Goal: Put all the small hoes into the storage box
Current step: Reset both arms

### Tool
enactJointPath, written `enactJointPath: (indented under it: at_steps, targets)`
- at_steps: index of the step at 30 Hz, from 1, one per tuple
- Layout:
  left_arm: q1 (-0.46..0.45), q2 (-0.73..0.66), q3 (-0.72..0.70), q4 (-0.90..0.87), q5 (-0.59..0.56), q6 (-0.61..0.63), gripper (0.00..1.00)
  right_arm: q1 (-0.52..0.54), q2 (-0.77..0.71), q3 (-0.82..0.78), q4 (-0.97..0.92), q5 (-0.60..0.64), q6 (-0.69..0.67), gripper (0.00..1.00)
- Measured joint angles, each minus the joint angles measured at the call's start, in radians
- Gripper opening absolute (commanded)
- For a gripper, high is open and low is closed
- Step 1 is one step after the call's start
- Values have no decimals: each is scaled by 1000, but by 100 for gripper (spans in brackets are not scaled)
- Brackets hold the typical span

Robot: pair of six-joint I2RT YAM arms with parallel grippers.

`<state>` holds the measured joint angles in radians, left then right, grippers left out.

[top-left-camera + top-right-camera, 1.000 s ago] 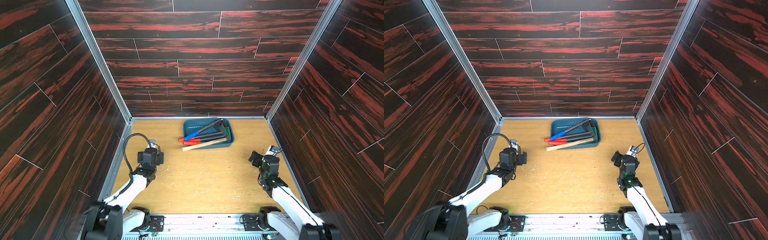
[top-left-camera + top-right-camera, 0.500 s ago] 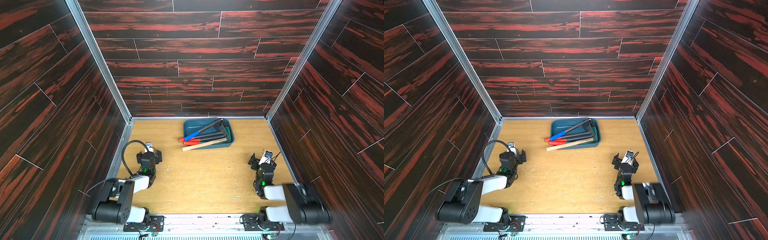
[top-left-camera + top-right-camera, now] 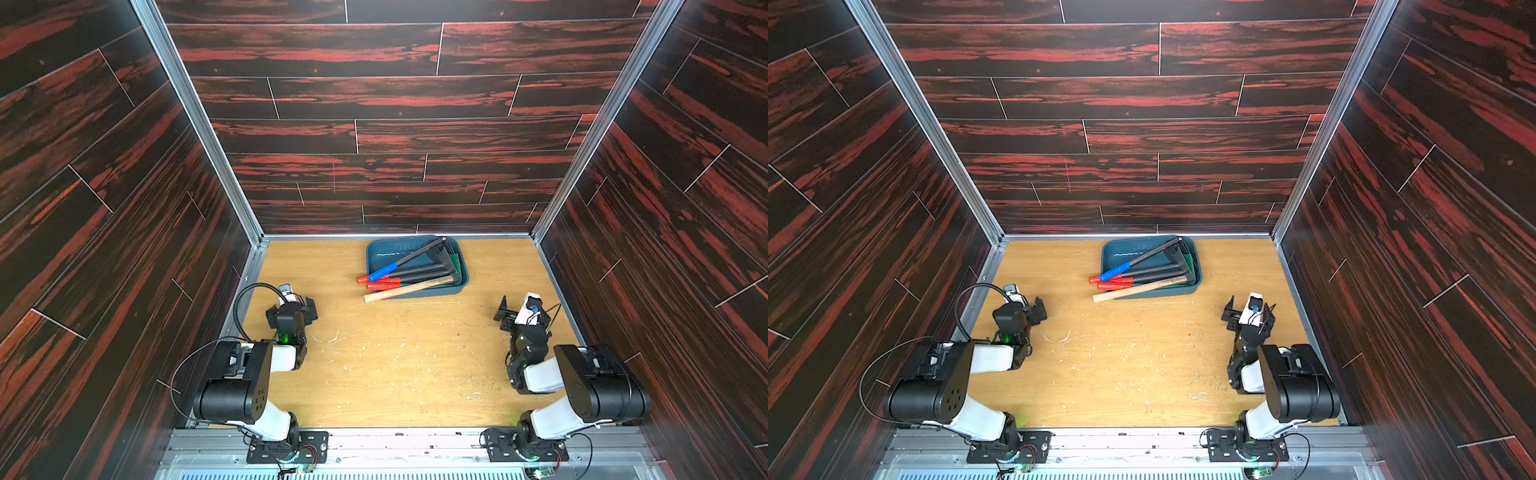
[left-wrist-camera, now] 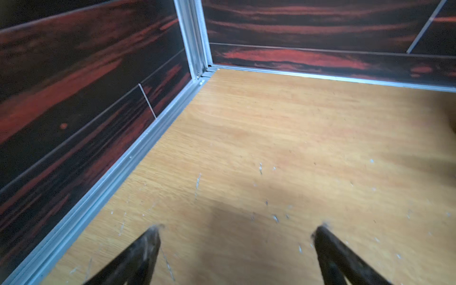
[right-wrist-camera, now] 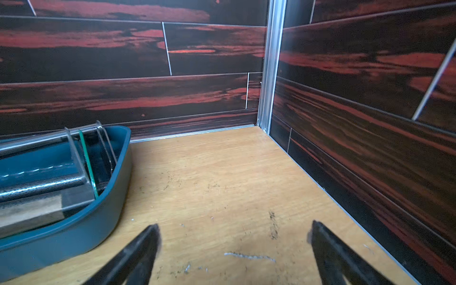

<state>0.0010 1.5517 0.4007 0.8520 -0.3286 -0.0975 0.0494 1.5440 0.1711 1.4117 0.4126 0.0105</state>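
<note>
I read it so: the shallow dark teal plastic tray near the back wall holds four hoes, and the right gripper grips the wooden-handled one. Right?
No: the right gripper is open and empty, as the right wrist view shows. The wooden-handled hoe lies in the teal plastic tray with the other hoes.

Scratched wooden tabletop, dark red-streaked wall panels, aluminium posts

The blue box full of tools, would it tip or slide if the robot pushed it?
The shallow dark teal plastic storage box would probably slide, not tip: it sits low and flat on the wooden tabletop. It may feel heavy, loaded with four long-handled small hoes. Their handles overhang one rim, so tilting could spill them.
</note>
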Motion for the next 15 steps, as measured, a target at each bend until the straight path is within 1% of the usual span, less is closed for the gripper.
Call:
enactJointPath:
  at_steps: [4, 9, 15]
  targets:
    - [3, 0, 0, -14, 6, -8, 100, -23, 23, 37, -30, -28, 10, 98]
    - [3, 0, 0, -17, 9, -9, 100, -47, 26, 95, -135, -67, 33, 98]
    - [3, 0, 0, -18, 11, -9, 100, -89, 26, 111, -201, -116, 64, 98]
